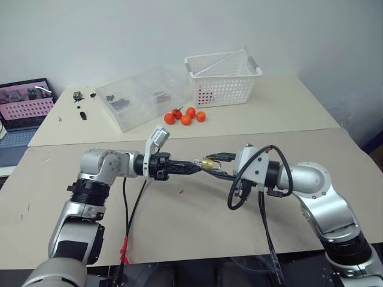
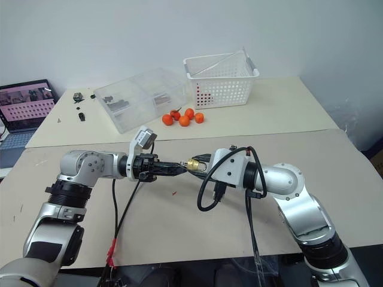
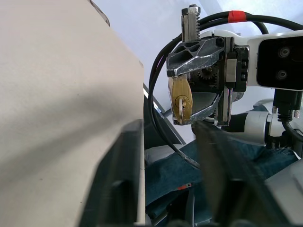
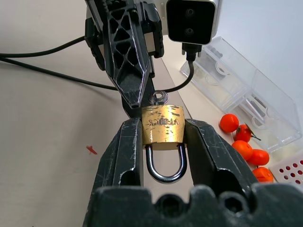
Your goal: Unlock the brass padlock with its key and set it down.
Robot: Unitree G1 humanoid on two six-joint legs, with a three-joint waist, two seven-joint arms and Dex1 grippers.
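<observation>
Brass padlock (image 4: 163, 125) sits pinched in the right gripper (image 4: 163, 142) — left gripper (image 3: 163, 156), jaws spread beside the key (image 4: 158, 98), should re-pinch its bow squarely before turning.

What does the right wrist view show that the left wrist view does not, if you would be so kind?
Right wrist view, not the left: the silver shackle with both legs in the body, the key head at the lock's far end, the left gripper beside it, the oranges and the clear box.
Left wrist view, not the right: the padlock's keyhole end, and red tape on a cable.
Both: the brass padlock clamped in the right gripper, and the table.
</observation>
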